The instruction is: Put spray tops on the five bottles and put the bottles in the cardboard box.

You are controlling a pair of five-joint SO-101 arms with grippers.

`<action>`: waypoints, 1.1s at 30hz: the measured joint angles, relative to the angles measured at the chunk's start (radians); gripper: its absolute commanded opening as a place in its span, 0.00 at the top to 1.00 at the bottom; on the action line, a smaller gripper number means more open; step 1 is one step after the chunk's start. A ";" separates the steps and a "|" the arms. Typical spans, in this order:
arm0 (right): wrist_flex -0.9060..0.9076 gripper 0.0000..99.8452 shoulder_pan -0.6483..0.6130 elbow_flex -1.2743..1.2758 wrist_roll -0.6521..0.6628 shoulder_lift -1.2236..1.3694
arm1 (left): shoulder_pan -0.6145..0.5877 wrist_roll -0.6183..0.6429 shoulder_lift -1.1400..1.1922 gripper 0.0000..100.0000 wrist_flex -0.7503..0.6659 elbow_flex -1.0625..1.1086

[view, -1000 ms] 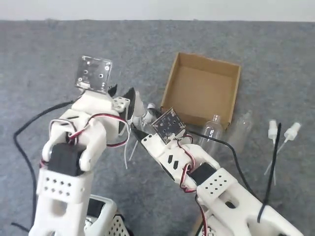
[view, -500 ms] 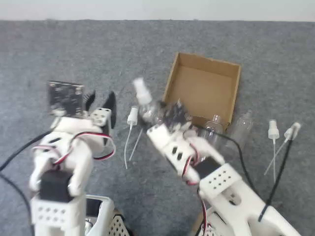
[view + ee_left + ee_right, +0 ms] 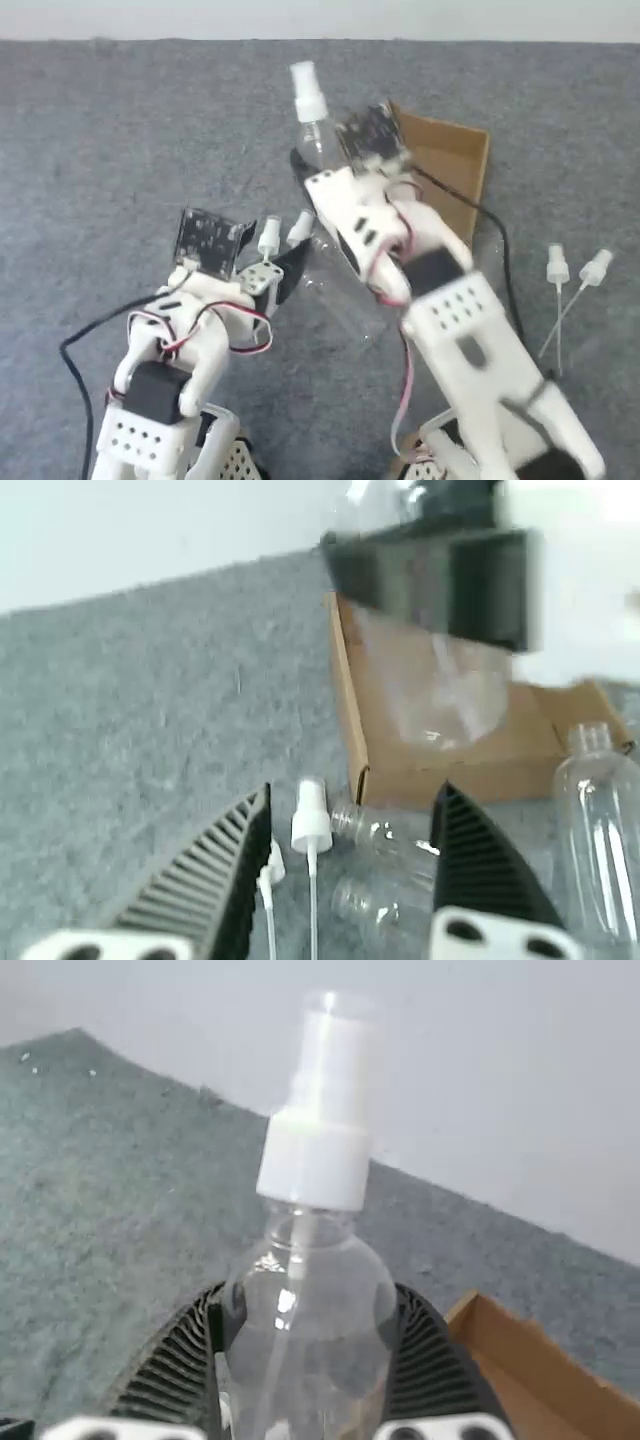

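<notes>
The right gripper (image 3: 305,1370) is clamped around the shoulders of a clear bottle (image 3: 300,1295) that already wears a white spray top (image 3: 318,1130). From the high view, this capped bottle is held upright in the air, just beside the edge of the cardboard box (image 3: 458,150) and not yet inside it. The left gripper (image 3: 350,880) has its jaws spread wide and holds nothing. It sits low over the grey desk (image 3: 120,130). Just beyond its fingertips lie two loose spray tops (image 3: 310,825) and two uncapped bottles (image 3: 385,838) on their sides, close to the box's outer wall. A third uncapped bottle (image 3: 600,820) lies a little farther off, also beside the box. Two more spray tops (image 3: 555,265) rest on the desk on the far side of the right arm, well apart from the others. The arm hides most of the box's interior, so its contents cannot be told. The task looks early: one bottle is capped and awaits boxing, while about four tops are still unfitted.
</notes>
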 measured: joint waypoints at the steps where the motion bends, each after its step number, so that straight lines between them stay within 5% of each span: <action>1: 0.025 0.99 -0.015 -0.029 0.000 0.043 | 0.003 0.000 -0.021 0.74 -0.009 0.020; 8: 0.244 0.99 -0.138 -0.198 0.000 0.160 | 0.009 0.000 -0.095 0.75 -0.094 0.135; 19: 0.445 0.99 -0.147 -0.219 0.000 0.032 | 0.014 0.002 -0.101 0.75 -0.107 0.140; 27: 0.470 0.99 -0.146 -0.219 0.000 -0.032 | 0.014 -0.002 -0.104 0.75 -0.107 0.152; 33: 0.353 0.99 0.008 -0.219 0.000 -0.032 | 0.012 -0.002 -0.103 0.83 -0.107 0.153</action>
